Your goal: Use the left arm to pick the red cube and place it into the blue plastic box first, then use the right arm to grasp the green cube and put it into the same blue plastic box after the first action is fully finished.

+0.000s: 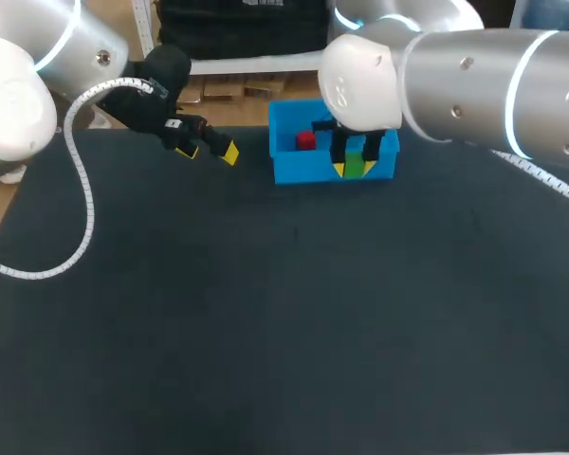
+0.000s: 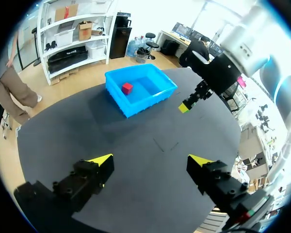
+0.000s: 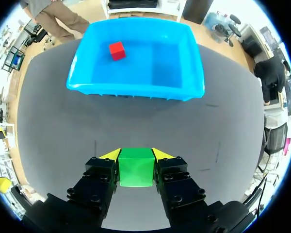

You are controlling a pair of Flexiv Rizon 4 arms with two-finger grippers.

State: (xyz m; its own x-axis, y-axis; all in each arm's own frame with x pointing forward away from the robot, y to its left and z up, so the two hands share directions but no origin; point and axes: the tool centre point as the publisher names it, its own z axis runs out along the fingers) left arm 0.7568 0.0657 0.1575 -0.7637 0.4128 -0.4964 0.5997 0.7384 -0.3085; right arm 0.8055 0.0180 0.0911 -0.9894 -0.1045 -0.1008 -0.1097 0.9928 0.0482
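Just short of the blue plastic box (image 3: 136, 91), the right gripper (image 3: 136, 154) is clamping the green cube (image 3: 136, 170).
The red cube (image 3: 117, 50) is lying inside it, so the left gripper (image 2: 150, 159) is hanging spread and empty, well aside.

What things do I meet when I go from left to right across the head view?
The left arm's fingers → red cube → green cube. The blue box overlaps both cubes, so I leave it out.

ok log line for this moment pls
red cube: in box | green cube: in right end effector, outside box | left end effector: open, empty
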